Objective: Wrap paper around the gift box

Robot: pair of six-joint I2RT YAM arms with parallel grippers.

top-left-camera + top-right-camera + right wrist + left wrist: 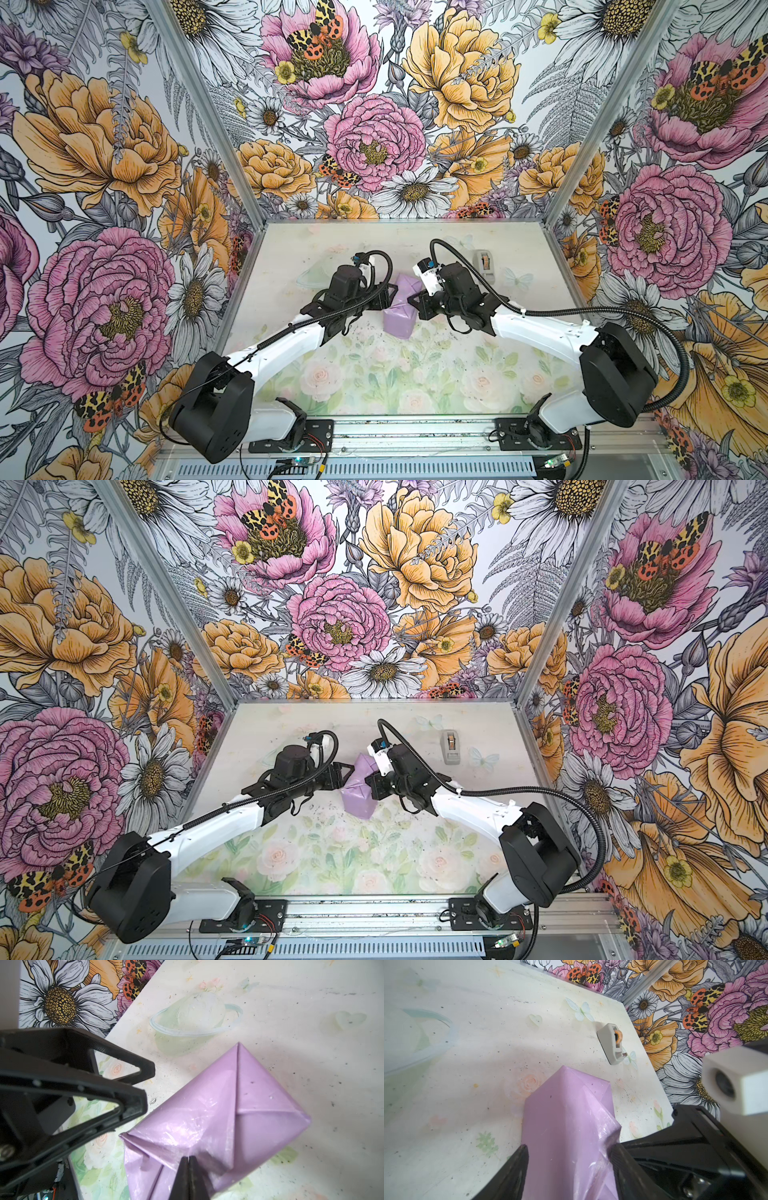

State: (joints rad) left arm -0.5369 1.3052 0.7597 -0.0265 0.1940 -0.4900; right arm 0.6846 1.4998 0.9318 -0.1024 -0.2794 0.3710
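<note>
Floral tabletop [374, 374]: lilac paper [399, 316] folded closed around boxy form, contents hidden.

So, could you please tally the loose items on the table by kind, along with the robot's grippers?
parcel wrapped in lilac paper: 1
grey tape dispenser: 1
grippers: 2, the left gripper and the right gripper
Total: 4
</note>
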